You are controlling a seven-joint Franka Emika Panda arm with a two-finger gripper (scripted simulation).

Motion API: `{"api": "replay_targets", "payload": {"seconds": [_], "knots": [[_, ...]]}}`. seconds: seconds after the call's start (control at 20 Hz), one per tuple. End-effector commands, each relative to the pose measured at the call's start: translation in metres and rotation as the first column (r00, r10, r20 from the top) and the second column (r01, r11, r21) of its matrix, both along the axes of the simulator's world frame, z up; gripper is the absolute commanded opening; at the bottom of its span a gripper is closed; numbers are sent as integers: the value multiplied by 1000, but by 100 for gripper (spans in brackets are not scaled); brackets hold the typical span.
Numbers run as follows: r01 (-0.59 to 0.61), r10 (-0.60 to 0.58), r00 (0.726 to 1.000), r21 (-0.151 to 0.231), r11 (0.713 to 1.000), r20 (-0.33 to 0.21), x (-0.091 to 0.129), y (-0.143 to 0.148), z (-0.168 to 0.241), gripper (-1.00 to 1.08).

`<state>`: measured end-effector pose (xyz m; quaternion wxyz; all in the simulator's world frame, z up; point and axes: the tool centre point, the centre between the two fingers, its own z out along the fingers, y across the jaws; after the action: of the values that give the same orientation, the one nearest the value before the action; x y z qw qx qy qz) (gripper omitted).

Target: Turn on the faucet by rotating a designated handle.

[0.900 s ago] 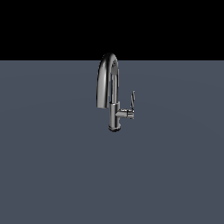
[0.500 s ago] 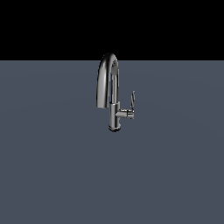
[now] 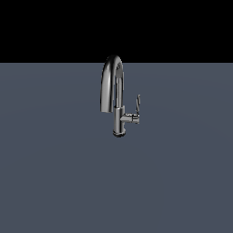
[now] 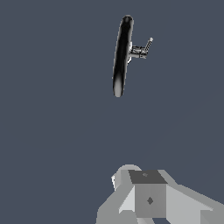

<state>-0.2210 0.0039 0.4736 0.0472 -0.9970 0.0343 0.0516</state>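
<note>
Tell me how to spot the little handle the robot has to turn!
Find the shiny faucet with its tall arched spout, standing alone on the grey surface. Partway down its body, a short stub sticks out toward the exterior view's right. The handle is the thin flat lever pointing up from that stub.

Only the wrist view shows any of the robot, low in the frame right of centre: the tool point(image 4: 151, 199) is a blocky, pale grey form with flat angular faces, a rounded lighter knob, and two small dark diamond marks.

Flat grey-blue floor point(image 3: 54, 182); faucet point(image 3: 117, 98) stands upright on it, round base down
</note>
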Motion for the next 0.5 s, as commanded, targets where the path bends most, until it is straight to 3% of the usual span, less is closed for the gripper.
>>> {"api": "replay_targets", "payload": {"seconds": [0.0, 0.45], "knots": [[34, -34, 999, 31, 999, -27, 12, -1, -2, -100], [197, -172, 972, 157, 968, -159, 64, -8, -17, -100]]}}
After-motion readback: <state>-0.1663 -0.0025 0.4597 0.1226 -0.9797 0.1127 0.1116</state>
